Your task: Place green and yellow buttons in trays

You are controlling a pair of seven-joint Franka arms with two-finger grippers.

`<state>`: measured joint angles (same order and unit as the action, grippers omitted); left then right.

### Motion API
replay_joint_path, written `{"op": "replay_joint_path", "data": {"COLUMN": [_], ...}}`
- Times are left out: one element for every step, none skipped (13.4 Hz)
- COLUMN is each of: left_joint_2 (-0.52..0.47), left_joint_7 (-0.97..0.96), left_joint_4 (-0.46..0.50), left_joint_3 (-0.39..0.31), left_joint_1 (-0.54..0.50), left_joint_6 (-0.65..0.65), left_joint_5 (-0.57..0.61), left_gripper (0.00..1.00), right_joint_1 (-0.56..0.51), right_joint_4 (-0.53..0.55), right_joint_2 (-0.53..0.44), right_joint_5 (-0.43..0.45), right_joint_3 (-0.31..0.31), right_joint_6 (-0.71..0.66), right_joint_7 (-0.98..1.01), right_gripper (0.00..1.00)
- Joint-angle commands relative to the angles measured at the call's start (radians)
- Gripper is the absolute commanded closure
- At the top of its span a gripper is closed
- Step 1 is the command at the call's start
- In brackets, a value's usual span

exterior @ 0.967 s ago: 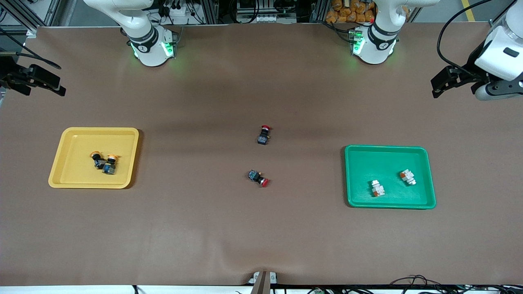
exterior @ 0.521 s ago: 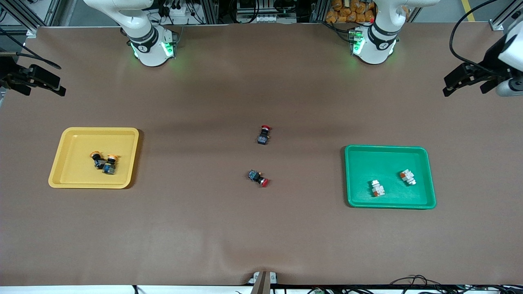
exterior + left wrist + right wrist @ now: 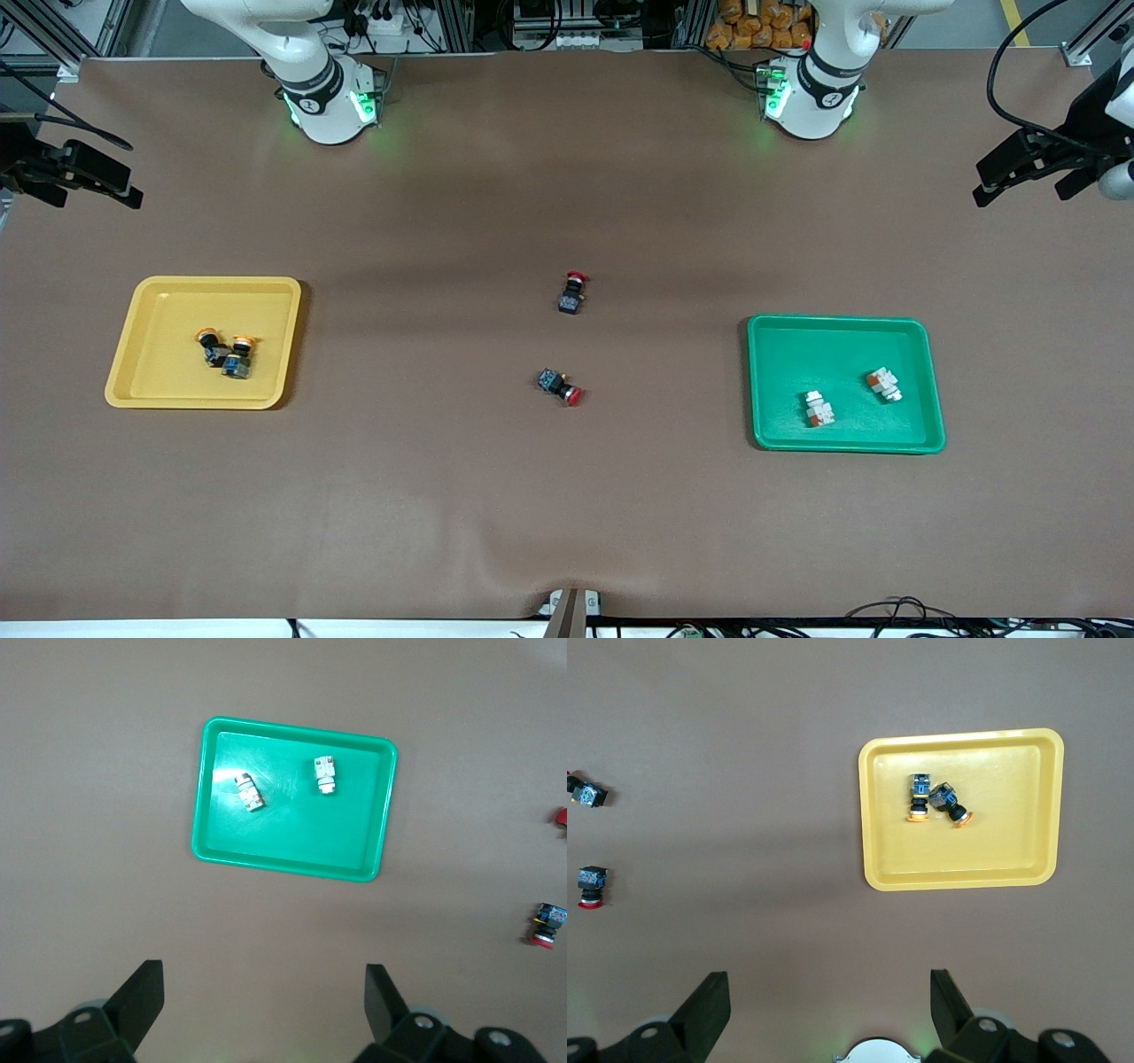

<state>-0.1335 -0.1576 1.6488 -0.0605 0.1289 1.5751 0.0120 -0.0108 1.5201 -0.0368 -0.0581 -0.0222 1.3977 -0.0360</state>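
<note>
The yellow tray (image 3: 159,390) lies toward the right arm's end of the table and holds two yellow-capped buttons (image 3: 211,344) (image 3: 239,354), touching each other. The green tray (image 3: 842,346) lies toward the left arm's end and holds two whitish-grey buttons (image 3: 819,409) (image 3: 884,384), apart from each other. My left gripper (image 3: 992,182) is open and empty, high over the table's edge at its own end. Its wrist view shows the open gripper (image 3: 264,992) and the green tray (image 3: 292,833). My right gripper (image 3: 124,188) waits, open and empty, high over its end. Its wrist view shows the open gripper (image 3: 831,992) and the yellow tray (image 3: 992,850).
Two red-capped black switches lie on the bare table mat in the middle between the trays, one (image 3: 572,292) farther from the front camera, one (image 3: 559,385) nearer. Both arm bases stand along the table's back edge.
My left gripper has drawn back toward its own end of the table, partly out of the front view. The right arm, trays and buttons have not moved.
</note>
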Motion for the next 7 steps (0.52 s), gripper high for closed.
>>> {"op": "replay_joint_path", "data": {"left_joint_2": [0.014, 0.015, 0.015, 0.017, 0.017, 0.017, 0.015], "left_joint_7": [0.016, 0.016, 0.018, 0.018, 0.017, 0.016, 0.016], "left_joint_4": [-0.021, -0.020, -0.020, -0.020, -0.020, -0.020, -0.020], "left_joint_3": [0.005, 0.020, 0.043, 0.065, 0.076, 0.077, 0.077], "left_joint_1": [-0.017, -0.025, -0.047, -0.067, -0.071, -0.072, -0.072], "left_joint_6": [-0.013, -0.015, -0.015, -0.015, -0.015, -0.015, -0.018], "left_joint_5": [0.003, 0.002, 0.002, 0.000, 0.002, 0.002, 0.000], "left_gripper": [0.00, 0.00, 0.00, 0.00, 0.00, 0.00, 0.00], "right_joint_1": [-0.017, -0.017, -0.018, -0.020, -0.020, -0.018, -0.018], "right_joint_4": [-0.015, -0.015, -0.015, -0.015, -0.015, -0.015, -0.015], "right_joint_2": [0.006, 0.006, 0.006, 0.006, 0.006, 0.008, 0.006], "right_joint_5": [0.006, 0.006, 0.006, 0.006, 0.006, 0.006, 0.006], "right_joint_3": [0.011, 0.011, 0.010, 0.010, 0.010, 0.010, 0.010], "right_joint_6": [-0.011, -0.011, -0.013, -0.013, -0.013, -0.013, -0.013], "right_joint_7": [0.005, 0.005, 0.005, 0.005, 0.005, 0.005, 0.005], "right_gripper": [0.00, 0.00, 0.00, 0.00, 0.00, 0.00, 0.00]}}
